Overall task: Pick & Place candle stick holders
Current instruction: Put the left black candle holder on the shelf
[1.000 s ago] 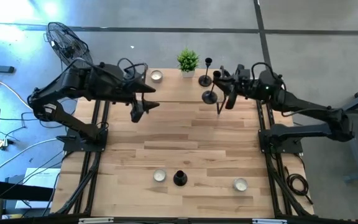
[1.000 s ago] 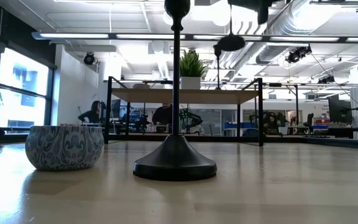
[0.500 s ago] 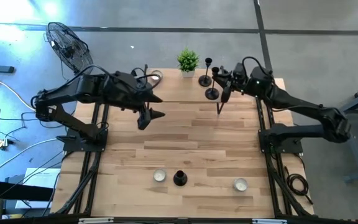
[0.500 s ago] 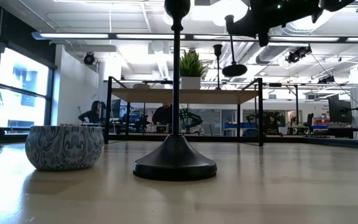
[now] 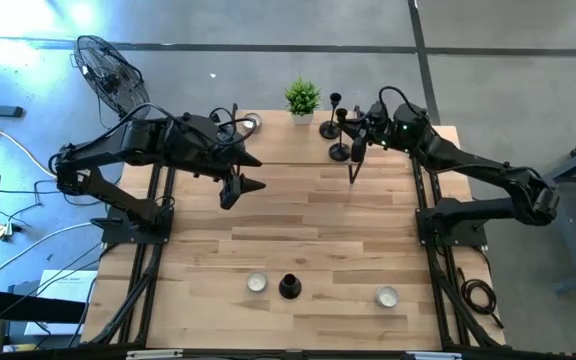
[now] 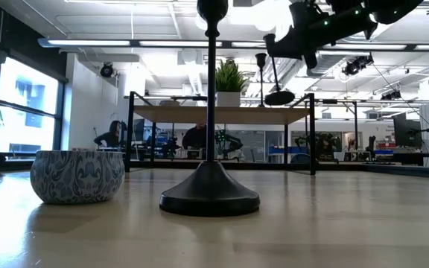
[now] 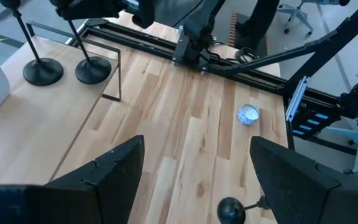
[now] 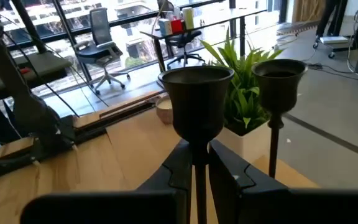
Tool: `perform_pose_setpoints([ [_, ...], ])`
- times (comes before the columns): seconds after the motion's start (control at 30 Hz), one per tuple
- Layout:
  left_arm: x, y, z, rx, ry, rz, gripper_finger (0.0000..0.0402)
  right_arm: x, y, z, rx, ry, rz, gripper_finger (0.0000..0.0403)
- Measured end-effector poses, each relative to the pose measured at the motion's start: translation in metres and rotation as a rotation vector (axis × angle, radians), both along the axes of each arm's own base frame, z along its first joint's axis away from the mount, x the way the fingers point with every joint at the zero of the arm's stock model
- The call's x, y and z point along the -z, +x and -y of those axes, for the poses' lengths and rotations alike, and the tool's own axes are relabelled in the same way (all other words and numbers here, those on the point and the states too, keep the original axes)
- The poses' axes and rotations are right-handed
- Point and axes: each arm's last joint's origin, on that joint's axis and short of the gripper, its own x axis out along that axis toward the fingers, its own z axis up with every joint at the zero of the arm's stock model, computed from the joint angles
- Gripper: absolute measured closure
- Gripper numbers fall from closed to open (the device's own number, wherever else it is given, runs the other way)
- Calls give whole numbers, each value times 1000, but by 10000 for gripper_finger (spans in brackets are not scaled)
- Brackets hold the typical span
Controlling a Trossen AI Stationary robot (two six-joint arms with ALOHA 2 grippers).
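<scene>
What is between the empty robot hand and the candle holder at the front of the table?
Nothing visible. The left end effector hovers open over bare wood, and the boards of the table between it and the front candlestick holder are bare; two small bowls sit beside that holder, not in the path.

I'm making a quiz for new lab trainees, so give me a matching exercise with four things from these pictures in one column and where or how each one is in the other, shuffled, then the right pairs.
Things
1. right gripper
2. left gripper
3. potted plant
4. candlestick holder near the front edge

Places or states
A. standing between two small bowls
B. open and holding nothing, over the bare wood
C. at the far edge of the table, beside another candlestick holder
D. shut on the stem of a candlestick holder

Pairs: 1-D, 2-B, 3-C, 4-A
</scene>
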Motion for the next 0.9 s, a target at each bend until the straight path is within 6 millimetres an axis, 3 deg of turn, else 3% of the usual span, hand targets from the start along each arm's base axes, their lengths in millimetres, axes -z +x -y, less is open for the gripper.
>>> perform_pose_setpoints([
  [0.5, 0, 0, 1, 18, -11, 0, 114, 7, -1, 3, -12, 35, -57, 379],
  [0.9, 0, 0, 1, 18, -11, -1, 114, 18, 23, 4, -90, 22, -36, 380],
])
